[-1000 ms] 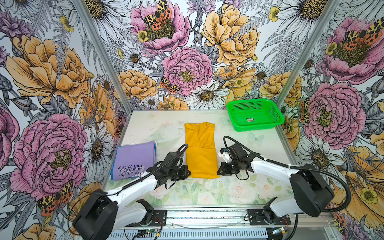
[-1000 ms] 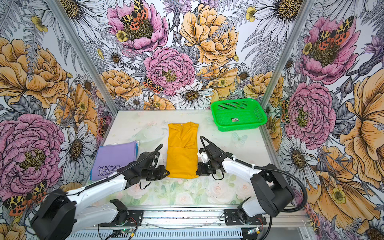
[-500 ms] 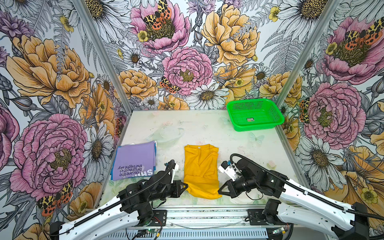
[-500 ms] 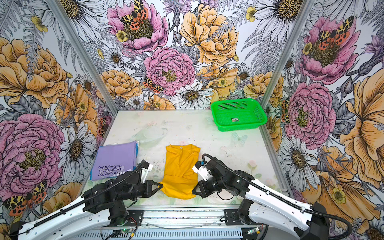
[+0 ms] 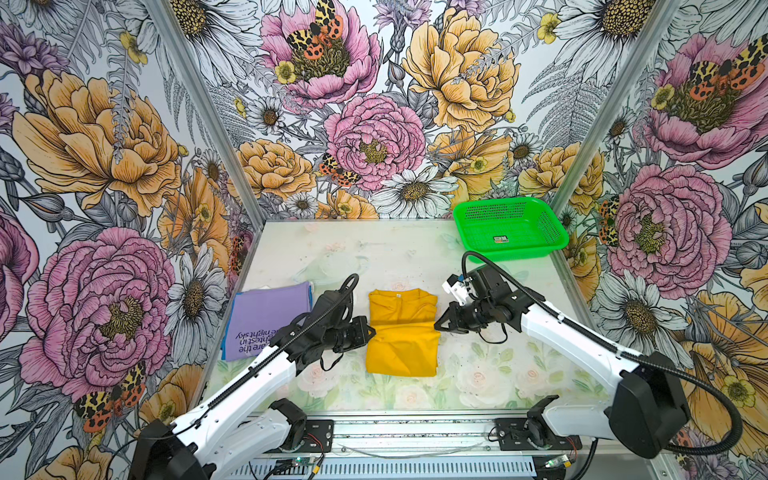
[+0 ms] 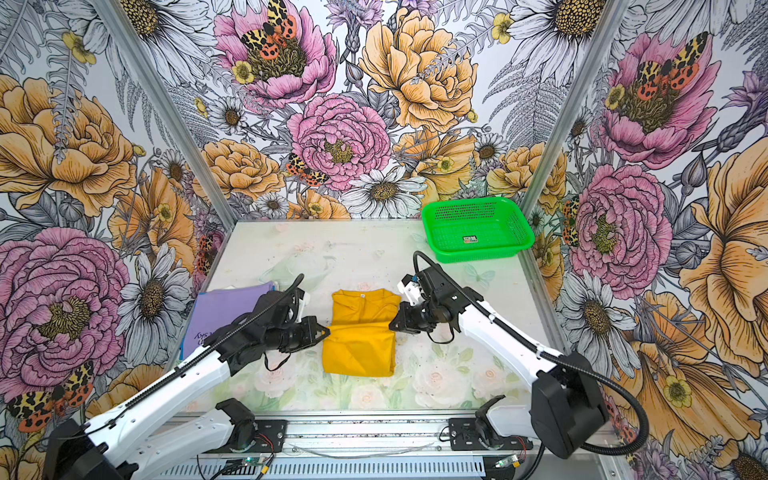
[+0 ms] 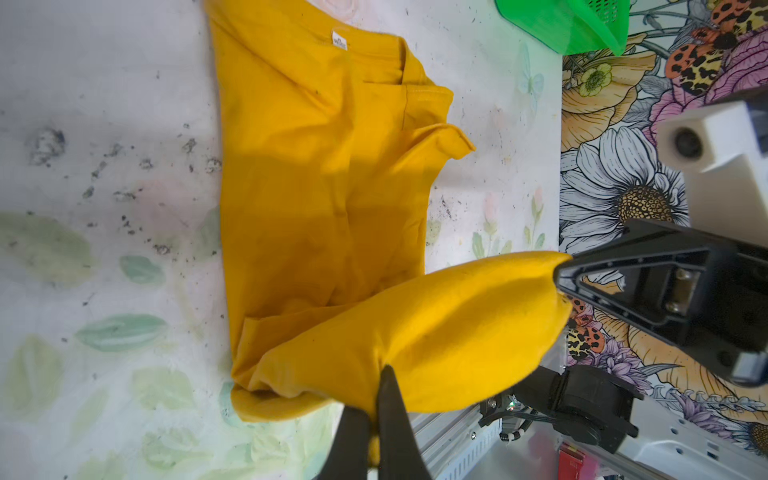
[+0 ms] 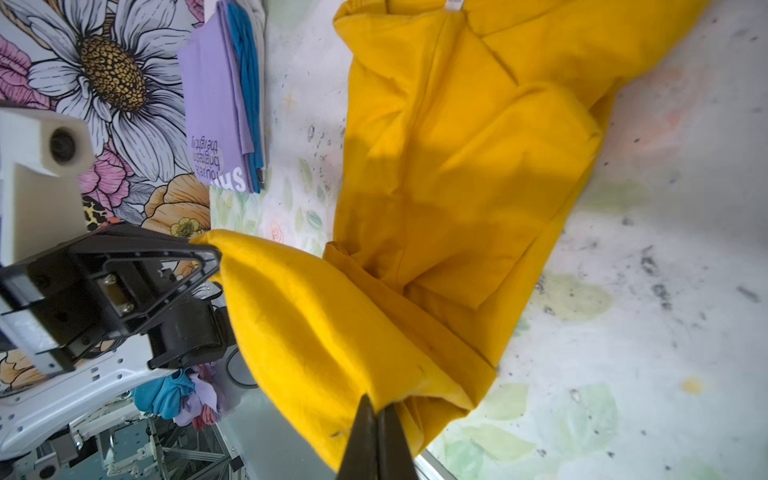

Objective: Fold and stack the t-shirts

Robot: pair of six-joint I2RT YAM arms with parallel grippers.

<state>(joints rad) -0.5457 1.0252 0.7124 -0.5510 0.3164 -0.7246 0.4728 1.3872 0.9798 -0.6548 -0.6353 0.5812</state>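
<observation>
In both top views the mustard t-shirt [image 5: 402,349] lies at lower centre of the frame, collar toward the back wall, with a fold of cloth raised across its middle. The left gripper [image 5: 372,331] is clenched on that fold's left end and the right gripper [image 5: 437,326] on its right end — the cloth spans between them. The lavender t-shirt [image 5: 266,318] lies folded at centre left, apart from the mustard one. A green basket [image 5: 511,245] sits at the table's [image 5: 415,257] upper right.
</observation>
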